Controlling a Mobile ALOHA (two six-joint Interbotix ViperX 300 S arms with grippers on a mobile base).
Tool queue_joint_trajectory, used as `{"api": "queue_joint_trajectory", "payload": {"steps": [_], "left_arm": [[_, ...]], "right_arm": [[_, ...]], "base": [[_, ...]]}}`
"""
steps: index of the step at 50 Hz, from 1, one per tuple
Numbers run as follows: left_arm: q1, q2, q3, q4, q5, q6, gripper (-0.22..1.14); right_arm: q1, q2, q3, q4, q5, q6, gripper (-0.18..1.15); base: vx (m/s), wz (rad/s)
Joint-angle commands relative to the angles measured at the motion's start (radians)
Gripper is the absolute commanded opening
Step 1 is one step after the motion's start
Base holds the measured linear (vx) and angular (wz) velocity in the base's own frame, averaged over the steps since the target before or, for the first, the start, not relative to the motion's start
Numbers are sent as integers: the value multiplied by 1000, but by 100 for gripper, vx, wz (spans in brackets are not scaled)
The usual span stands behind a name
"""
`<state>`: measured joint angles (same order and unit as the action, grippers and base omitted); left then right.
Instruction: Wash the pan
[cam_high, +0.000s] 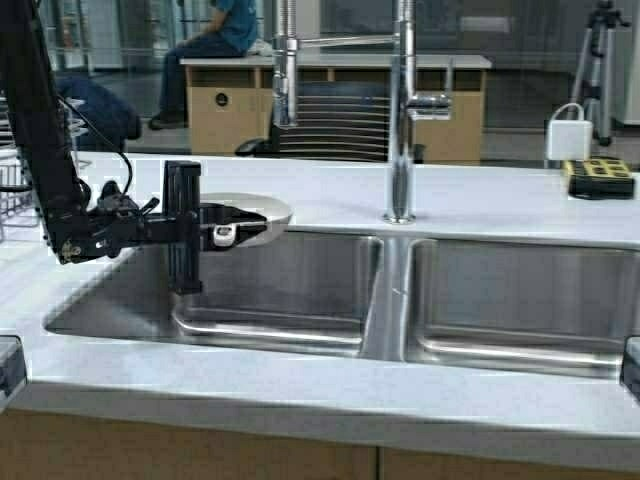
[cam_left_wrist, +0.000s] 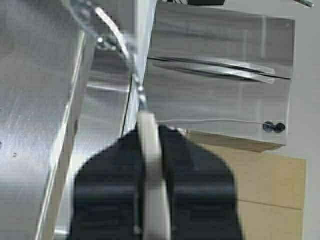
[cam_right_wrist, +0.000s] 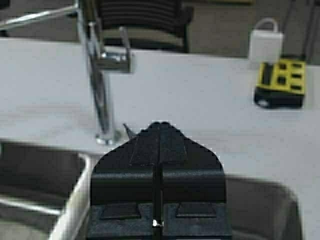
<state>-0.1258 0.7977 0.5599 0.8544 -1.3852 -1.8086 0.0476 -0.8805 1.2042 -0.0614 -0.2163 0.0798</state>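
Observation:
The cream-white pan (cam_high: 252, 213) hangs over the back left part of the left sink basin (cam_high: 280, 290), its rim near the counter edge. My left gripper (cam_high: 216, 234) is shut on the pan's short beige handle (cam_high: 224, 235). In the left wrist view the handle (cam_left_wrist: 153, 175) runs between the two black fingers of the left gripper (cam_left_wrist: 150, 131), and the pan is seen edge-on beyond it. My right gripper (cam_right_wrist: 160, 125) is shut with nothing in it, back on the near side of the sink and facing the faucet (cam_right_wrist: 97, 75).
The tall faucet (cam_high: 400, 110) stands behind the divider (cam_high: 385, 290) between the two basins. A wire rack (cam_high: 12, 180) sits on the counter at far left. A yellow-and-black device (cam_high: 598, 177) and a white box (cam_high: 568, 138) lie at back right. A person (cam_high: 215, 30) sits far behind.

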Motion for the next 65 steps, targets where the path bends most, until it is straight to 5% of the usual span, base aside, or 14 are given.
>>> {"api": "queue_joint_trajectory", "payload": {"steps": [1, 27, 53, 58, 65], "left_arm": [[-48, -43, 9, 29, -66, 21, 3], [-235, -60, 186, -55, -133, 123, 3], [-250, -67, 359, -110, -255, 244, 3], [-250, -64, 368, -110, -256, 247, 3], [-250, -64, 383, -112, -261, 255, 3]], "right_arm": [[0, -5, -17, 0, 9, 2, 6], [0, 11, -21, 0, 21, 5, 6], [0, 201, -130, -2, -17, 3, 9], [14, 308, -199, -2, -58, 5, 30], [67, 506, -319, -17, -109, 2, 95]], "base": [[18, 23], [13, 10], [8, -6], [5, -6], [3, -6]]}}
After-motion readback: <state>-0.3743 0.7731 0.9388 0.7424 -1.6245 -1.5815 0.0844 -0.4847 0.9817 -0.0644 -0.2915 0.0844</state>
